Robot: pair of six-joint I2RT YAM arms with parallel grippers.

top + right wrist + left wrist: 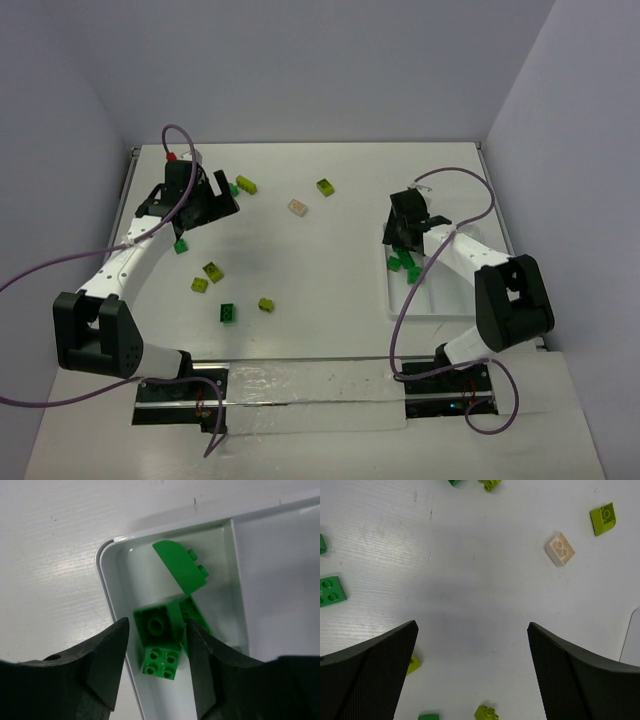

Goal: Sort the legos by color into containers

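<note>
Tray [106,575]: near right, with dark green legos in its left compartment [125,580].
Right gripper [157,630]: jaws partly apart, dark green brick [156,625] loose between them.
Loose legos [228,312]: scattered left of the tray; probably light, rigid and slick, so pinch the flat sides.
Left gripper [472,625]: farthest out, jaws wide apart, empty.

**White links, black joints**

The left arm [125,262] and right arm [455,250] share white links between black joint housings [95,335]. A purple cable [40,265] runs along each, with a red plug [172,157] on the left one. The jaws are matte black, the left pair finely mesh-textured
</note>
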